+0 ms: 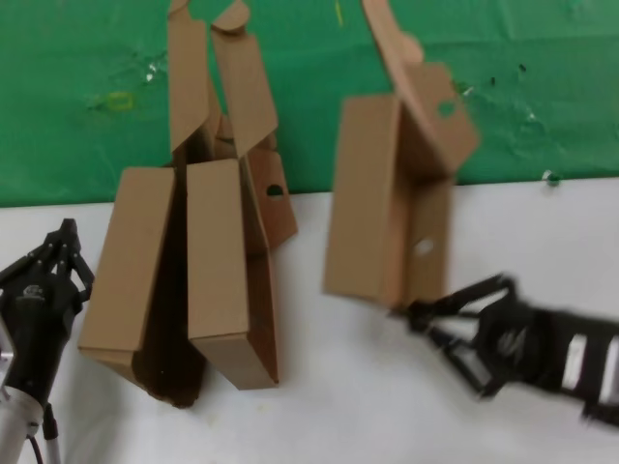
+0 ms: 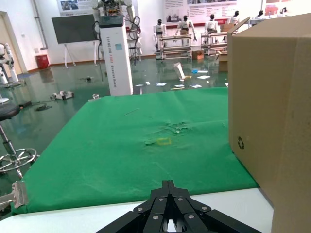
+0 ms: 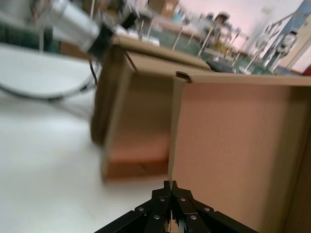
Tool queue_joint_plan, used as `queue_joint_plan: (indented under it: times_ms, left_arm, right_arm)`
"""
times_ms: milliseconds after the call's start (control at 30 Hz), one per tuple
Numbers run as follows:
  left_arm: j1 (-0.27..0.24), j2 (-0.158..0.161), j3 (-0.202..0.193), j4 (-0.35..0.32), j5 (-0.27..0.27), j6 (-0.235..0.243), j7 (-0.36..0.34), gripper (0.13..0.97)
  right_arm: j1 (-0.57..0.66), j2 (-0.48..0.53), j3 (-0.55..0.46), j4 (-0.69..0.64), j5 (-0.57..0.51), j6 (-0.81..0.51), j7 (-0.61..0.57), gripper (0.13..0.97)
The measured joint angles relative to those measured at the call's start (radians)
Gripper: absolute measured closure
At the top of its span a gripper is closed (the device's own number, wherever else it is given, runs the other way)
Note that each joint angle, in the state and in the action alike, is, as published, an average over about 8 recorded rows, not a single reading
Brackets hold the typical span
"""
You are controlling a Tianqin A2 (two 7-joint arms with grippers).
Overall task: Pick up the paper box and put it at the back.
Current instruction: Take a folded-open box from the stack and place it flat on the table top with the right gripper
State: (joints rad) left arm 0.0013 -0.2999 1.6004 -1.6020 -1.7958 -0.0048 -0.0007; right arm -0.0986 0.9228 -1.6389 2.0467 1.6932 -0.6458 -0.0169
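Observation:
The paper box (image 1: 387, 208) is an open brown cardboard mailer, standing on end right of centre, its lid flap up against the green backdrop (image 1: 77, 97). My right gripper (image 1: 411, 311) is shut on the box's lower wall edge. In the right wrist view the fingertips (image 3: 170, 184) pinch a thin cardboard wall of the box (image 3: 233, 145). My left gripper (image 1: 66, 232) is shut and empty, parked at the table's left side; it shows closed in the left wrist view (image 2: 168, 183).
Two other like brown boxes (image 1: 131, 271) (image 1: 227, 261) stand on end, leaning together at the left against the backdrop. One of them (image 2: 272, 121) is close beside my left gripper. The white tabletop (image 1: 338, 406) spreads in front.

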Motion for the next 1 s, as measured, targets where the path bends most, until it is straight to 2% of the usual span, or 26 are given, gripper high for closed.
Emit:
queue_joint_plan:
  times_ms: [100,200,400,533,667,767,1000]
  left_arm:
    - [0.0,0.0,0.0,0.0,0.0,0.0,0.0,0.954]
    - [0.0,0.0,0.0,0.0,0.0,0.0,0.0,0.954]
    - [0.0,0.0,0.0,0.0,0.0,0.0,0.0,0.954]
    - [0.0,0.0,0.0,0.0,0.0,0.0,0.0,0.954]
    - [0.0,0.0,0.0,0.0,0.0,0.0,0.0,0.954]
    - [0.0,0.0,0.0,0.0,0.0,0.0,0.0,0.954]
    - [0.0,0.0,0.0,0.0,0.0,0.0,0.0,0.954]
  right_arm:
    - [0.054,0.073,0.033,0.008,-0.072,-0.039,0.098,0.945]
    - [0.158,0.129,0.025,0.011,-0.199,-0.11,0.236,0.945]
    - [0.453,0.142,-0.104,0.003,-0.508,-0.341,0.523,0.945]
    - [0.649,0.079,-0.246,-0.041,-0.707,-0.5,0.656,0.945]
    - [0.805,-0.007,-0.383,-0.121,-0.889,-0.608,0.722,0.945]
    - [0.885,-0.09,-0.454,-0.197,-1.019,-0.657,0.728,0.946]
    - [0.988,-0.301,-0.546,-0.392,-1.271,-0.691,0.666,0.946]
